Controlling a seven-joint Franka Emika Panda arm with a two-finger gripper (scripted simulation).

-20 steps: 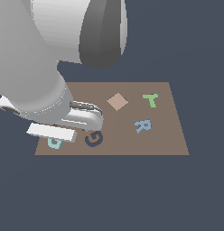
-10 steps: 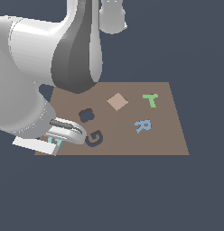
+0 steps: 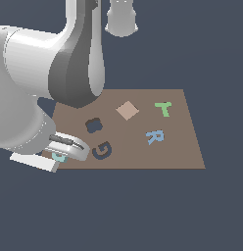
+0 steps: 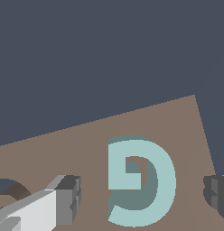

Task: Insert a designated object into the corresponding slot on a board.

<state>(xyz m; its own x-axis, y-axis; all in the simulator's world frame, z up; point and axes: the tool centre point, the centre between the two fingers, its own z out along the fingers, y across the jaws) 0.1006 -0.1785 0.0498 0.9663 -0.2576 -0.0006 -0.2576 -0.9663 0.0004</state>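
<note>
The gripper (image 4: 143,198) is spread wide with its fingers (image 4: 68,198) either side of the teal G block (image 4: 147,180), not gripping it, right by the board (image 3: 177,147) corner.

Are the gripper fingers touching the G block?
Apart. The wrist view shows bare board between each finger and the G block, which lies flat.

No printed text, labels, brands or numbers are legible. The only characters are letter shapes on the board (image 3: 182,147): a pale teal G block (image 4: 141,180), a blue R (image 3: 155,137), a green T (image 3: 163,108), and a dark G-shaped slot (image 3: 101,150)
</note>
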